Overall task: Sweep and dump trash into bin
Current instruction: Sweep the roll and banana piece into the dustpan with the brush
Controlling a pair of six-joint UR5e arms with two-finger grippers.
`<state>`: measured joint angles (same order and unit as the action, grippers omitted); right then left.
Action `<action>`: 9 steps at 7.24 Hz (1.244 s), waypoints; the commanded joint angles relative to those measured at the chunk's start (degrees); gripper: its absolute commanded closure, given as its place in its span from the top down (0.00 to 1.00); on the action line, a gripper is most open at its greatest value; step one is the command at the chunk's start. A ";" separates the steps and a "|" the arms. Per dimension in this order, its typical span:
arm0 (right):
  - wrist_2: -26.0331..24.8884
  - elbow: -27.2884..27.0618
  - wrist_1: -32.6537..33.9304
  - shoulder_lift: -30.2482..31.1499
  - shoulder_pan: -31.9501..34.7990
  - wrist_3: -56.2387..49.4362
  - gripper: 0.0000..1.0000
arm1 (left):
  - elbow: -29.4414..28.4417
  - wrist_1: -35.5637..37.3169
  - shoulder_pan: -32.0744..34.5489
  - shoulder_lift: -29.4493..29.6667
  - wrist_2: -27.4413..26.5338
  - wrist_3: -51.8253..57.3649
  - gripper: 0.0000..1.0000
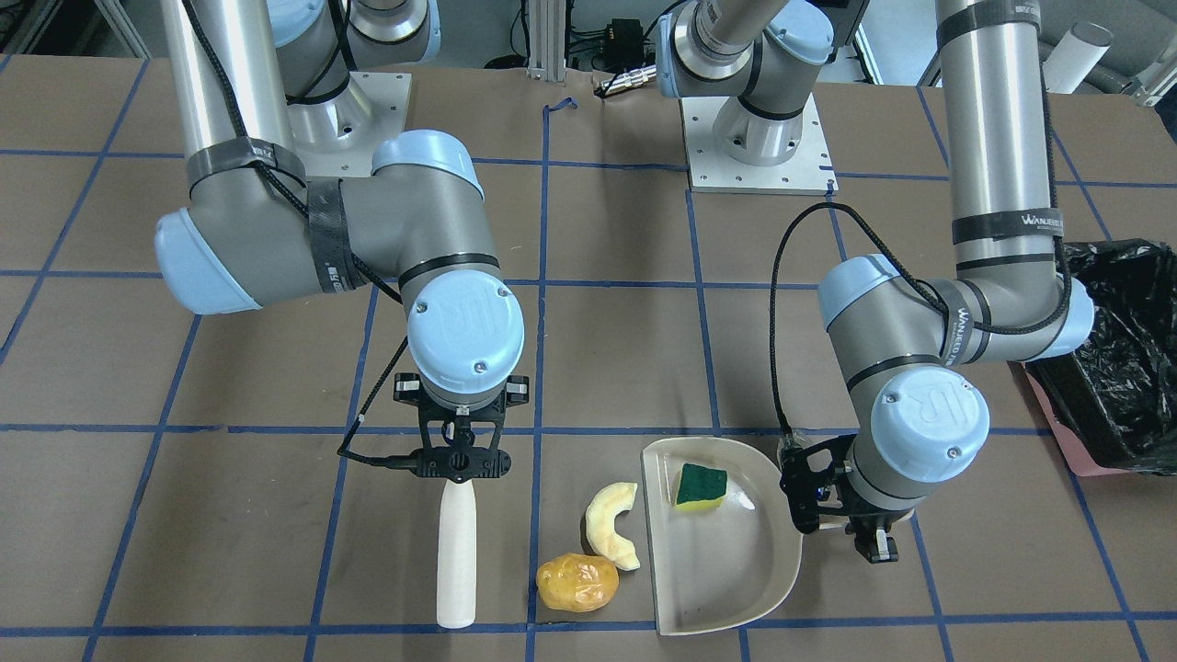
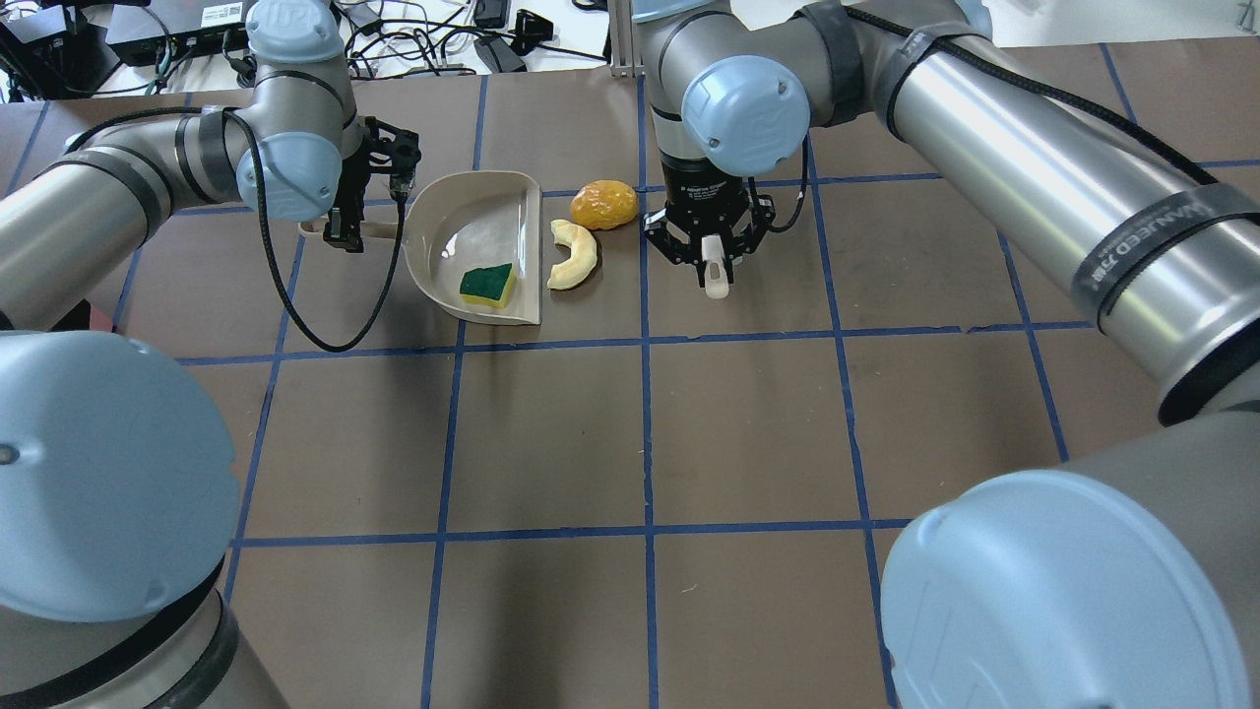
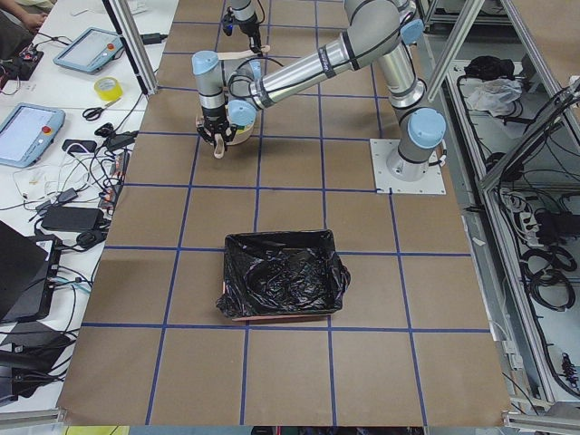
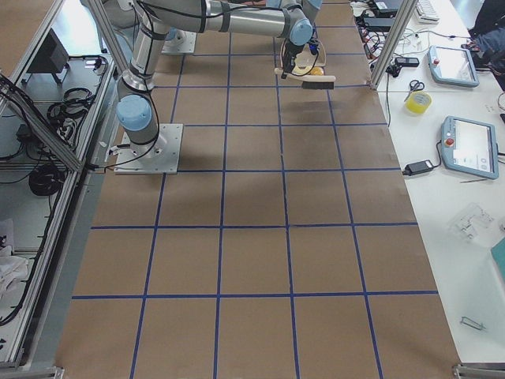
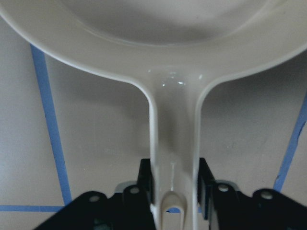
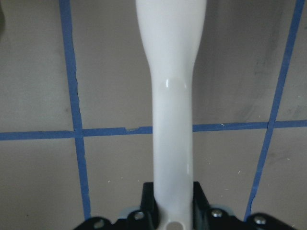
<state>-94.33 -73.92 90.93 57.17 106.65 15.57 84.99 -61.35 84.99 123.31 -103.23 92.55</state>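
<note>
Bin whole only in left side view, mid-frame; front view clips it at right edge. Sponge piece inside dustpan, lower centre; fruit slice, potato-like lump on table just beside its open edge. Left gripper clenched on its handle; right gripper clenched on brush handle; dark bristles seemingly visible only in right side view

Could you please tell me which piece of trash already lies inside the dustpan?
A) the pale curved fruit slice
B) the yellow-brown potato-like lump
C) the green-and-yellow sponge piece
C: the sponge piece sits on the floor of the dustpan, while the fruit slice and the lump lie just outside its open edge.
</note>
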 commanded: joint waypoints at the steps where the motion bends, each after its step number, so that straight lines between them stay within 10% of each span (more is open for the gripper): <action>1: -0.25 0.36 0.82 -3.01 3.53 1.20 0.00 | 0.00 0.00 0.09 0.00 -0.04 0.00 0.18; 9: 7.66 0.71 7.85 -6.54 10.41 16.23 0.00 | 0.17 0.00 0.00 0.00 0.05 0.00 0.18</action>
<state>-87.97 -73.43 97.44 51.11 116.13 30.54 85.16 -61.35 84.99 123.31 -103.18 92.55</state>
